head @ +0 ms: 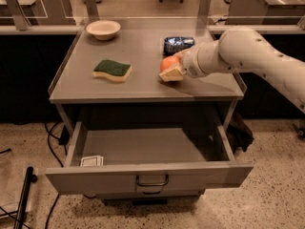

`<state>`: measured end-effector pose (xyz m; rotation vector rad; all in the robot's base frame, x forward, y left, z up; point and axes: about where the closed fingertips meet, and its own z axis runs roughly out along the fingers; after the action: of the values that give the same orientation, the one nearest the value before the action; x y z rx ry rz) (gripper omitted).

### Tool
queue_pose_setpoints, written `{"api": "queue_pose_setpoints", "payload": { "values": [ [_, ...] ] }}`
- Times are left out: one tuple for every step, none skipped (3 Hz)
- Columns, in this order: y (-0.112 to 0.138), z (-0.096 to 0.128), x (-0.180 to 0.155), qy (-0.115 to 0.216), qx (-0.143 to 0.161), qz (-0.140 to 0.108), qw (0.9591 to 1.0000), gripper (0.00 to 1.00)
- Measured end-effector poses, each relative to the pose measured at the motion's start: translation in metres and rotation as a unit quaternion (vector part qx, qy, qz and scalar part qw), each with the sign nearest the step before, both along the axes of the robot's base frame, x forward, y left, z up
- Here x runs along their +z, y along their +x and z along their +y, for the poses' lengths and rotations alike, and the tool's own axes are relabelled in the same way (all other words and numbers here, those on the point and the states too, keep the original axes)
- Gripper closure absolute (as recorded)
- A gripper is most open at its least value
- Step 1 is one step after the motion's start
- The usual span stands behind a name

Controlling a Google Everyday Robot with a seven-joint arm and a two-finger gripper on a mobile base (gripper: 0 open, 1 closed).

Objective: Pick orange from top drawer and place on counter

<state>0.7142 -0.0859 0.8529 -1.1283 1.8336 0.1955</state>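
One smooth round orange (168,62) rests on the flat grey metal counter (138,56), released by the pale gripper (171,68).

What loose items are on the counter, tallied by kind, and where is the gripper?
Bowl: 1
Sponge: 1
Blue bag: 1
Orange: 1, at the gripper, right side of the counter
Total: 4

One orange (168,62), one sponge (112,70), one bowl (103,29), one packet (177,44), one hand (170,69) at orange
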Motion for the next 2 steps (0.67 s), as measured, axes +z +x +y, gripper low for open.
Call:
{"api": "queue_pose_setpoints", "payload": {
  "values": [
    [0.0000,0.0000,0.0000,0.000,0.000,0.000,1.0000,0.13],
    [0.0000,0.0002,-0.0001,0.000,0.000,0.000,1.0000,0.00]
  ]
}}
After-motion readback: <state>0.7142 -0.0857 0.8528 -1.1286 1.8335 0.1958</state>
